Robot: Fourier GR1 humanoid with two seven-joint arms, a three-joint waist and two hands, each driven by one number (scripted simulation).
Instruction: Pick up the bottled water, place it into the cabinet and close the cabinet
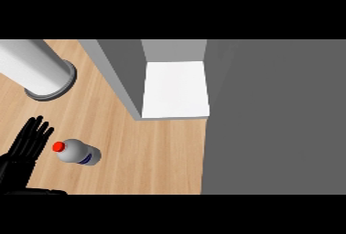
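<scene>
The left hand (25, 144) shows at the lower left of the head view, black, coming up from the lower edge. Its fingers (37, 129) are straight and slightly spread, pointing up and a little to the right, and they close on nothing. The palm lies flat over the bench (155, 155), just to the left of the bottled water (78, 152); whether a fingertip touches the bottle cannot be told. The right hand does not appear anywhere in the view.

The largest thing in the scene is the grey surface (273, 119) that fills the right side from top to bottom, plain and dark. Beside it, at the top middle, stands the cabinet (145, 68), with grey walls and a white floor (175, 89) seen from above. Nothing lies on that white floor. The cabinet's left grey wall slants down toward the bench.

The light wooden bench takes up the left and middle. At its upper left stands a large pale cylinder (30, 61) with a grey ring round its base (57, 89), well apart from the cabinet.

The bottled water stands on the bench at the lower left, well apart from the cabinet and below the cylinder. It has a white body, a red cap (59, 146) and a dark blue band low on its side. It looks tilted in this steep view, cap toward the hand.
</scene>
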